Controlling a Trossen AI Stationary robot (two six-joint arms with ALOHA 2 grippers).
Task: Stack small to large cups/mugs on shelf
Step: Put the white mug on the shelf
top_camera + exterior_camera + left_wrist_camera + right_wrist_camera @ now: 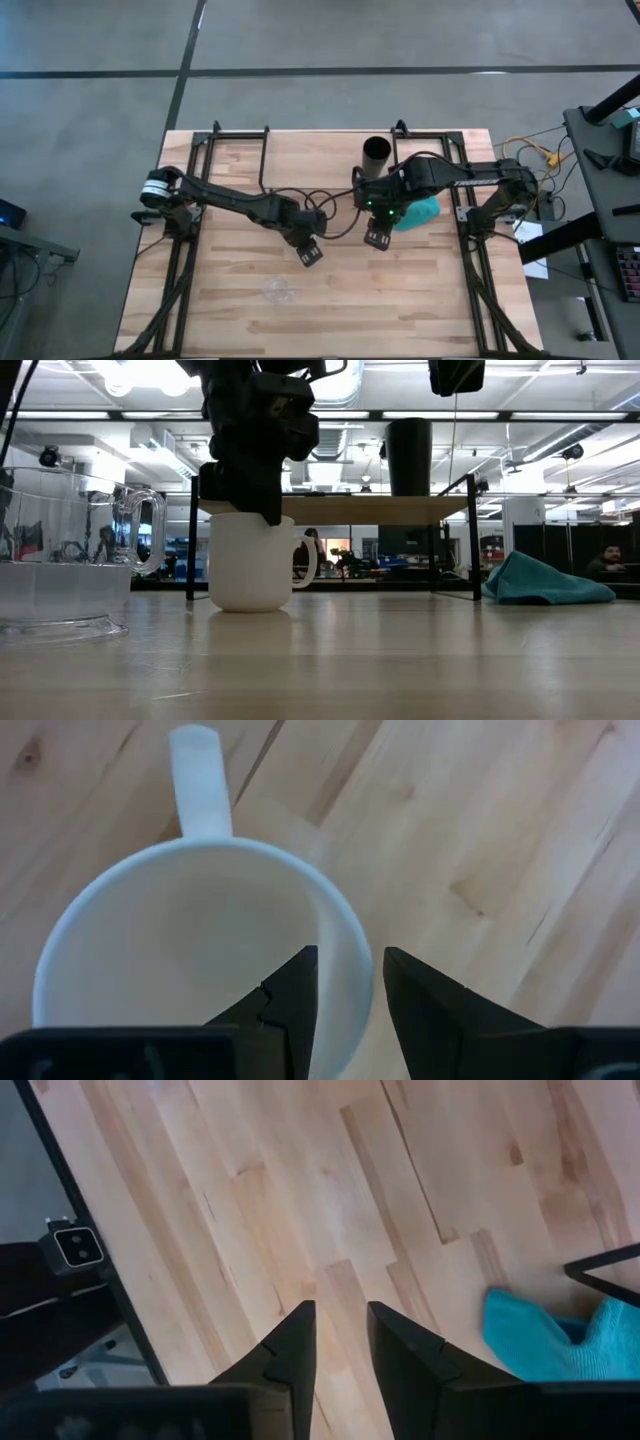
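The white handled mug stands upright on the table in front of the shelf, and my left gripper is down on its rim. In the high view the left gripper hides the mug. The black cup stands upright on the shelf board. Near the table's front edge, the clear glass cup stands on its base. My right gripper hovers above the table beside the teal cloth, touching nothing, with only a narrow slit between its fingers. My left gripper is partly open around the white mug's wall at the rim, on the side opposite the handle. One finger is inside the mug and one outside. The fingers come from above, pointing down. The mug stands upright with its base on the table.
A teal cloth lies bunched on the table right of the shelf, by the right gripper. The shelf's thin black legs stand behind the mug. Bare tabletop stretches toward the near edge. A person sits in the room beyond.
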